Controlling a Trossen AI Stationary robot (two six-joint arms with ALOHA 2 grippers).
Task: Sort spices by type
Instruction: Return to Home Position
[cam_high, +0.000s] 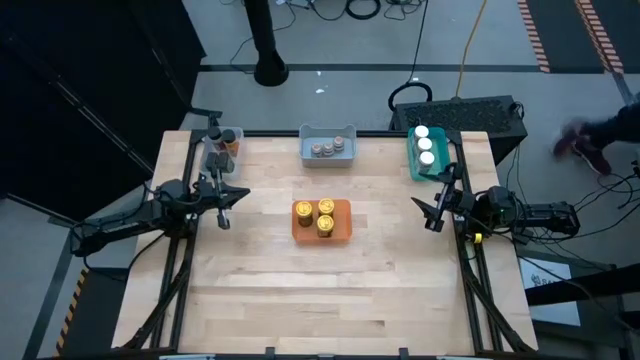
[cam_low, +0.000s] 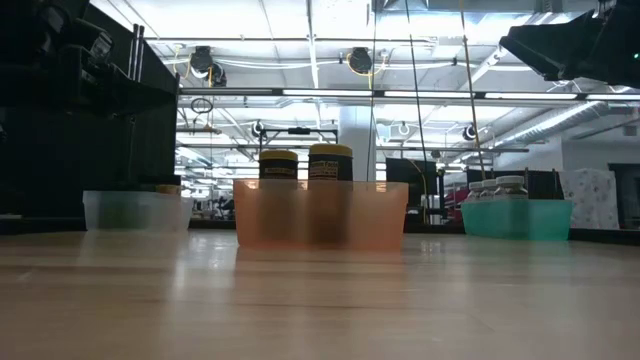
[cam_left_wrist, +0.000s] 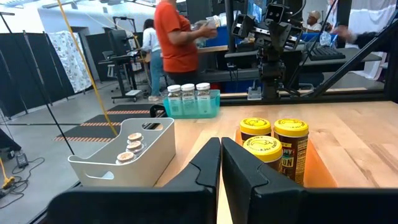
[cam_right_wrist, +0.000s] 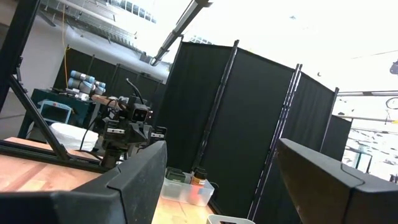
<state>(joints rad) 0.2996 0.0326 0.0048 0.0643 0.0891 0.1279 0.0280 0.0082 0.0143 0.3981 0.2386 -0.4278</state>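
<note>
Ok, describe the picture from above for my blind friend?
On a wooden table, yellow-lidded spice jars sit in the orange tray, grey-lidded jars in the grey tray, white-lidded jars in the teal tray, other jars in the clear tray. Left gripper and right gripper hang at the sides.

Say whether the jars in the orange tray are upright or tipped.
Upright. From above, the three yellow-lidded jars in the orange tray show only round lids; the low view shows two standing vertical.

The left tool (cam_left_wrist: 221, 142), fingers pressed together, faces three yellow-lidded jars (cam_left_wrist: 263, 147), with a grey bin (cam_left_wrist: 118, 171) of grey-lidded jars (cam_left_wrist: 134, 147) just beside them.
</note>
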